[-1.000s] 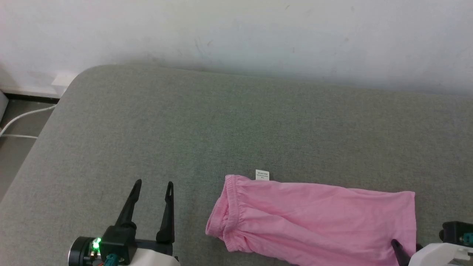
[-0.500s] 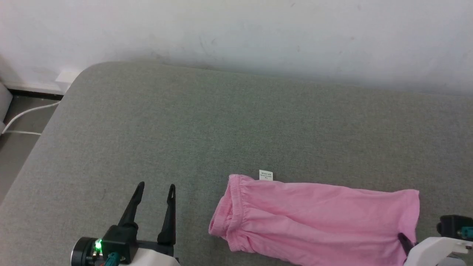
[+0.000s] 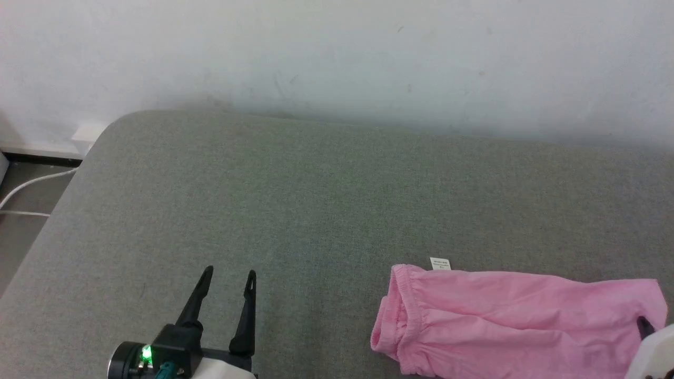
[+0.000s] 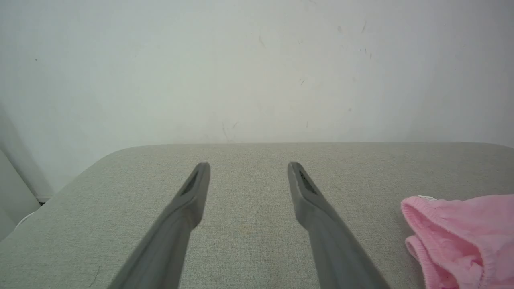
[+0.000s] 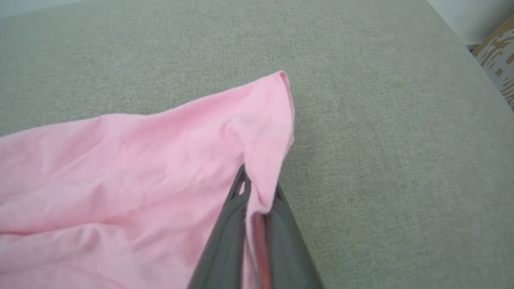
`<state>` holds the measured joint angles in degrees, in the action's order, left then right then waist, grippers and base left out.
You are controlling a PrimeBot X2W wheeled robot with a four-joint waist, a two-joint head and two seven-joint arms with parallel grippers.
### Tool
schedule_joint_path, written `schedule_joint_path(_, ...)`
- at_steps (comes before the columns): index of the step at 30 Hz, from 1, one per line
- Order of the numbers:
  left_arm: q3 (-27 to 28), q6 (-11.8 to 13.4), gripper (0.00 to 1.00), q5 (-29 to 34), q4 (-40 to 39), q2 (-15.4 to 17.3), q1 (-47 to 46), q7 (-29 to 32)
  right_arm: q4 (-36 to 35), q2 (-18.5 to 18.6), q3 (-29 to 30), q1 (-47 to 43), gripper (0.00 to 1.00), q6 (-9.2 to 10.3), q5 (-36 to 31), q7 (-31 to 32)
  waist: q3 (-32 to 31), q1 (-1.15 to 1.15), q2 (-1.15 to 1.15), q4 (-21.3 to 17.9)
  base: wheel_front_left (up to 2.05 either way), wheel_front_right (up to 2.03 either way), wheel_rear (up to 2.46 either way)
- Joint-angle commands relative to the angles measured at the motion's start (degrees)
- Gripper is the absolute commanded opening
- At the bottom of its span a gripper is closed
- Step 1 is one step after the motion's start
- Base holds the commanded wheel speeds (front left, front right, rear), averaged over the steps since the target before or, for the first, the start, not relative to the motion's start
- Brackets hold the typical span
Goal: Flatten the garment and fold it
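Surface: grey-green fabric-covered cushioned surface [image 3: 316,200] with a rounded far-left corner, set against a pale scuffed wall [image 3: 337,52].
Garment: light pink thin fabric shorts [image 3: 516,321] lying on the surface's near right part. The gathered elastic waistband [image 3: 405,310] points toward the surface's middle. The lower edge is cut off by the head view's bottom.
Label: small white printed tag [image 3: 439,263] at the waistband's far edge, flat on the surface. The print is too small to read.
Right end effector: [image 5: 259,188] fingers together, clamped on the leg-hem edge of the shorts [image 5: 120,180], near the surface's right side. Pink cloth drapes between and over the fingers and hides part of them. In the head view only one dark fingertip [image 3: 643,325] and a bit of pale forearm show.
Left end effector: [image 3: 230,271] fingers apart, nothing between them, over the surface's near left part [image 4: 247,165], well apart from the shorts [image 4: 461,237].
Off the surface: white cable [image 3: 26,184] on the floor past its left edge.
Unclear: brown-and-pale patterned patch [image 5: 498,60] beyond the surface's right edge, blurred.
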<state>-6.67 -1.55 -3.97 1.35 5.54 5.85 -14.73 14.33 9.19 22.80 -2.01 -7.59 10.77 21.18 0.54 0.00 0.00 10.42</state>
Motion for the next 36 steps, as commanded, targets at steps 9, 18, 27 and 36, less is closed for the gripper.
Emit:
schedule_joint_path(9, 0.81, -1.40, 1.00, 0.40, 0.88, -0.42, 2.07, -0.27, -13.63, -2.50, -10.74, -3.31, 0.00, 0.10, 4.22, 5.33, -3.51, 0.00, 0.00, -0.18, 0.00, 0.00, 0.00)
schedule_joint_path(18, 0.56, -1.78, 1.00, 0.69, 0.70, -0.94, 1.86, -0.27, -22.10, -5.11, -23.03, -3.98, 0.00, 0.10, 8.73, 11.38, -3.05, 0.00, 0.00, 2.35, 0.00, 0.00, 0.00)
schedule_joint_path(27, 0.52, -2.25, 1.00, 0.90, 1.40, -1.25, 0.45, -0.27, -15.25, -6.27, -30.09, 0.59, 0.00, 0.10, 10.21, 9.66, -1.22, 0.00, 0.00, 6.32, 0.00, 0.00, 0.00)
schedule_joint_path(36, -0.17, -2.56, 1.00, 1.12, 2.06, -1.60, -0.98, -0.27, -1.81, -6.30, -36.00, 6.09, 0.00, 0.10, 12.32, 4.88, 0.83, 0.00, 0.00, 9.11, 0.00, 0.00, 0.00)
